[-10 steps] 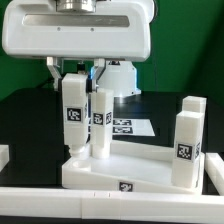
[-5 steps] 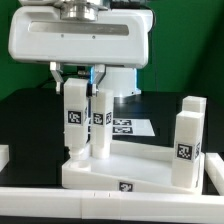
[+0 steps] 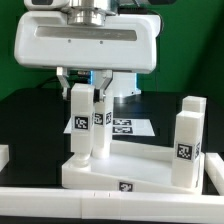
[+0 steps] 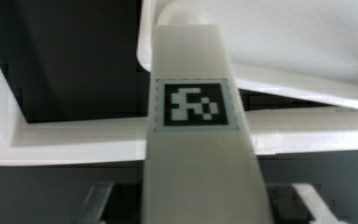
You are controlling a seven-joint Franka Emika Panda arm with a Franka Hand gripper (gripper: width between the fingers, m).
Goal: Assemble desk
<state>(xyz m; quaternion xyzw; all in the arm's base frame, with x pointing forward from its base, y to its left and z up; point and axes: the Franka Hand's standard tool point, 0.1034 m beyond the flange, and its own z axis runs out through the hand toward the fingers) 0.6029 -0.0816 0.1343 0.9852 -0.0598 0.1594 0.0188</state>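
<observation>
The white tabletop (image 3: pixel 130 172) lies upside down with its rim up. My gripper (image 3: pixel 82 85) is shut on a white square leg (image 3: pixel 80 122) with a black-and-white tag, and the leg's lower end is at the tabletop's near corner socket on the exterior view's left. The leg leans slightly. A second leg (image 3: pixel 103 122) stands just behind it. Two more legs (image 3: pixel 187 145) (image 3: pixel 194 108) stand at the right corners. In the wrist view the held leg (image 4: pixel 197 110) runs between my fingers (image 4: pixel 115 200), above the tabletop's rim (image 4: pixel 87 148).
The marker board (image 3: pixel 130 127) lies on the black table behind the tabletop. A long white rail (image 3: pixel 100 207) runs along the front. A short white block (image 3: pixel 4 155) sits at the exterior view's left edge.
My gripper has shifted toward the exterior view's right with the leg in it. The leg has gone right and down, its lower end too, at the corner.
</observation>
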